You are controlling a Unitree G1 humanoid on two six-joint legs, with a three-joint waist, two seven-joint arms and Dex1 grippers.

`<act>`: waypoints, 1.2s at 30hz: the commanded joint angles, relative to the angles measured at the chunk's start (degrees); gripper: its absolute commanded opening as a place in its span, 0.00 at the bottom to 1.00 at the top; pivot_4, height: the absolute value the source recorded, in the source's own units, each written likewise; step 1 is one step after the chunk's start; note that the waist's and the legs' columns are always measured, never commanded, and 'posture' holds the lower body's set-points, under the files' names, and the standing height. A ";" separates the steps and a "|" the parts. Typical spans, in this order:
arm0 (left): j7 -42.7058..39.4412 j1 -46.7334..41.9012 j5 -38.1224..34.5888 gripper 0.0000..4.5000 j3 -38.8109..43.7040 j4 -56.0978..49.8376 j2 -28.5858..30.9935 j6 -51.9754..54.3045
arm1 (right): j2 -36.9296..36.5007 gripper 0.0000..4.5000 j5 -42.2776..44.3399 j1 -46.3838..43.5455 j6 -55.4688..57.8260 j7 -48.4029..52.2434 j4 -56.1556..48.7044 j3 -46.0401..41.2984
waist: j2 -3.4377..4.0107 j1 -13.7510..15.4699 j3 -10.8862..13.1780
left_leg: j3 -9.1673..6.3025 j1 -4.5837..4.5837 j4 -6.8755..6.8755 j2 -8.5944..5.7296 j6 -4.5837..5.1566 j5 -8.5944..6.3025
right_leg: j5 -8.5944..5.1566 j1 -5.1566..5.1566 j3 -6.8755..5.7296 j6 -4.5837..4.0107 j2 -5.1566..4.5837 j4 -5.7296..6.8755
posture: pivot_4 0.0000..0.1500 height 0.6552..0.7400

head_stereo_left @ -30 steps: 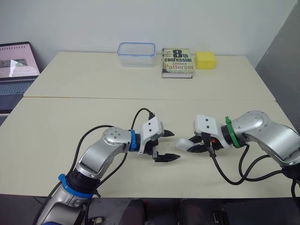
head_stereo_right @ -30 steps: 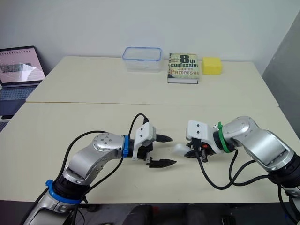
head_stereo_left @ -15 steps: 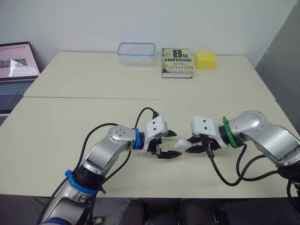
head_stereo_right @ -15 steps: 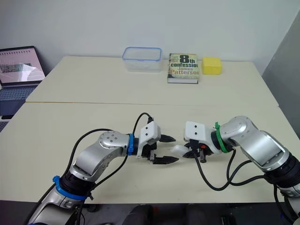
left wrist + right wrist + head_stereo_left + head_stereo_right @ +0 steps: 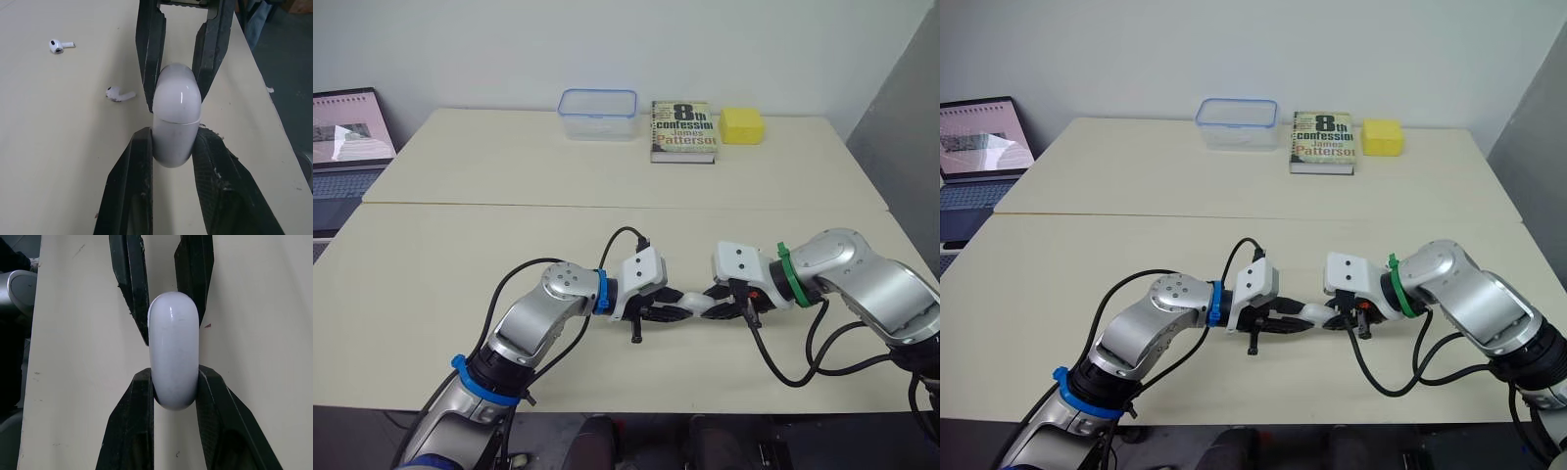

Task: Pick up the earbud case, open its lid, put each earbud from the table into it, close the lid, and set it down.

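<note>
Across the near desk [image 5: 431, 284], in the head views, both arms are seen reaching inward until their tips meet near the middle, towards the front edge. The left pincer [image 5: 677, 311] and the right pincer [image 5: 713, 305] are both closed on the case [image 5: 697, 305], a small white rounded shell held between them. The left pincer grips its left end and the right pincer its right end. On the far desk [image 5: 509, 166], well apart from the arms, a clear box [image 5: 598, 114], a book [image 5: 683, 130] and a yellow block [image 5: 742, 125] are lined up along the back, with the book between the other two. A laptop [image 5: 347, 137] with a lit screen is seen to the left of the desks.

From the left wrist view, the case is shown end-on. Its nearer end is clamped between the left pincer's black fingers [image 5: 134, 186], and its farther, rounded end is clamped between the right pincer's. A thin seam runs around the case, and the lid is seen shut. One earbud [image 5: 120, 94] lies on the desk just beside the pincers, and another earbud [image 5: 61, 45] lies farther off; the two are apart from each other.

From the right wrist view, the same double grip is shown from the other side. The case is pressed between the right pincer's fingers at its nearer end and the left pincer's at its farther end, over bare desk.
</note>
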 commanded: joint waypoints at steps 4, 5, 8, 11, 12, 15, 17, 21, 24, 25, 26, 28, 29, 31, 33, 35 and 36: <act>0.09 0.00 -0.42 0.17 -0.39 -0.99 -0.69 -0.10 | 1.02 0.17 0.75 -2.98 0.81 1.09 -2.61 -1.90 | 0.00 -0.01 0.00 | 0.01 0.01 0.11 -0.01 0.00 0.00 | -0.02 -0.04 0.02 0.01 0.00 0.23 | 1.00 1.00; 0.00 0.08 -0.52 0.17 -0.39 -1.07 -0.67 -0.09 | 1.04 0.17 0.76 -3.03 0.98 1.16 -2.76 -1.93 | 0.00 -0.01 0.00 | -0.01 0.02 0.13 -0.01 0.00 0.00 | -0.03 -0.04 0.01 0.03 0.00 0.27 | 1.00 1.00; -0.20 0.27 -0.73 0.17 -0.33 -1.17 -0.71 -0.28 | 1.05 0.17 0.68 -3.00 1.19 1.32 -2.98 -1.95 | 0.00 -0.01 0.00 | -0.01 0.07 0.20 0.00 0.00 0.00 | -0.16 -0.03 0.01 0.24 0.00 0.42 | 1.00 1.00; -0.42 0.46 -0.91 0.17 -0.21 -1.04 -0.72 -0.48 | 0.79 0.17 0.60 -2.73 0.96 1.56 -3.26 -1.94 | 0.00 -0.01 0.00 | -0.01 0.09 0.22 0.00 0.00 0.00 | -0.17 -0.03 0.03 0.25 0.00 0.46 | 1.00 1.00; -0.40 0.51 -0.84 0.17 -0.21 -0.96 -0.70 -0.57 | 0.66 0.17 0.59 -2.60 0.85 1.67 -3.39 -1.95 | 0.00 -0.01 0.00 | -0.01 0.09 0.22 0.00 0.00 0.00 | -0.17 -0.03 0.03 0.25 0.00 0.46 | 1.00 1.00; -0.48 0.57 -0.89 0.17 -0.05 -0.64 -0.69 -0.79 | 0.06 0.25 0.41 -1.87 0.21 2.10 -3.63 -1.95 | 0.00 -0.01 0.00 | 0.00 0.08 0.22 -0.01 0.00 0.00 | -0.16 -0.03 0.04 0.23 0.00 0.46 | 1.00 1.00; -0.53 0.62 -0.99 0.17 0.11 -0.55 -0.67 -0.84 | -0.59 0.39 0.01 -1.45 -0.51 2.45 -3.66 -1.86 | 0.00 -0.01 0.00 | 0.00 0.09 0.22 -0.01 0.00 0.00 | -0.16 -0.03 0.05 0.23 -0.01 0.46 | 1.00 1.00; -0.57 1.55 -1.25 0.17 1.19 0.15 -0.08 -1.03 | -3.32 0.72 -0.72 -1.60 -1.72 4.06 -2.88 -2.53 | 0.00 -0.01 0.00 | -0.02 0.09 0.25 -0.01 0.00 0.00 | -0.17 -0.02 0.02 0.25 -0.01 0.50 | 1.00 1.00; -0.74 2.87 -2.74 0.17 3.25 0.81 0.08 -1.51 | -6.75 0.87 -0.71 -0.71 -3.62 5.52 -2.30 -4.81 | 0.00 0.00 0.00 | -0.01 0.09 0.27 -0.01 0.00 0.00 | -0.17 -0.03 0.05 0.25 -0.02 0.50 | 1.00 1.00; -0.85 3.48 -3.56 0.17 4.26 1.14 -0.09 -1.93 | -8.03 0.88 -0.90 -0.14 -5.03 6.11 -1.98 -5.77 | 0.00 0.00 0.00 | -0.01 0.09 0.27 -0.01 0.00 0.00 | -0.17 -0.04 0.05 0.25 -0.02 0.50 | 1.00 1.00; -1.71 4.47 -4.99 0.17 5.65 1.53 -0.41 -3.17 | -9.38 0.88 -1.34 0.84 -8.09 6.94 -1.52 -7.14 | 0.00 0.01 0.00 | 0.00 0.09 0.27 -0.01 0.00 -0.01 | -0.17 -0.04 0.04 0.25 -0.02 0.50 | 1.00 1.00; -2.27 6.85 -8.89 0.17 9.42 2.28 -1.85 -3.79 | -10.65 0.88 -1.40 2.81 -13.46 7.46 -0.48 -10.60 | 0.00 0.03 0.00 | 0.01 0.09 0.27 0.00 0.00 -0.01 | -0.17 -0.03 0.03 0.24 -0.03 0.48 | 1.00 1.00; -3.00 8.11 -10.38 0.17 10.77 2.56 -2.34 -4.72 | -9.98 0.88 -0.95 3.84 -16.07 6.83 -0.12 -12.76 | 0.00 0.04 0.00 | 0.04 0.09 0.26 0.02 0.00 -0.01 | -0.17 -0.03 0.05 0.24 -0.05 0.48 | 1.00 1.00; -3.64 10.53 -12.07 0.17 12.55 2.69 -2.91 -6.09 | -7.73 0.88 0.33 5.43 -17.76 4.39 -0.28 -16.52 | 0.00 -0.08 0.00 | 0.08 0.10 0.28 0.02 0.00 -0.01 | -0.17 -0.04 0.07 0.24 -0.05 0.50 | 1.00 1.00; -3.71 12.08 -12.28 0.17 13.08 2.34 -3.17 -7.48 | -6.68 0.88 1.26 7.50 -19.41 4.19 -1.89 -18.53 | 0.01 -0.06 0.00 | 0.13 0.21 0.27 0.06 0.00 -0.01 | -0.17 -0.01 0.14 0.24 -0.04 0.56 | 1.00 1.00; -3.23 12.49 -12.10 0.17 13.11 2.17 -3.60 -8.43 | -5.41 0.88 1.41 8.95 -20.12 3.27 -4.00 -18.74 | 0.00 0.05 0.00 | 0.09 0.22 0.26 0.06 0.00 0.00 | -0.17 0.04 0.09 0.23 -0.03 0.56 | 1.00 1.00; -2.99 12.49 -11.78 0.17 12.92 2.23 -3.82 -8.97 | -4.40 0.88 1.46 9.13 -19.05 2.23 -5.10 -18.09 | 0.00 0.07 0.00 | 0.10 0.22 0.26 0.05 0.00 0.00 | -0.17 0.04 0.11 0.23 -0.04 0.56 | 1.00 1.00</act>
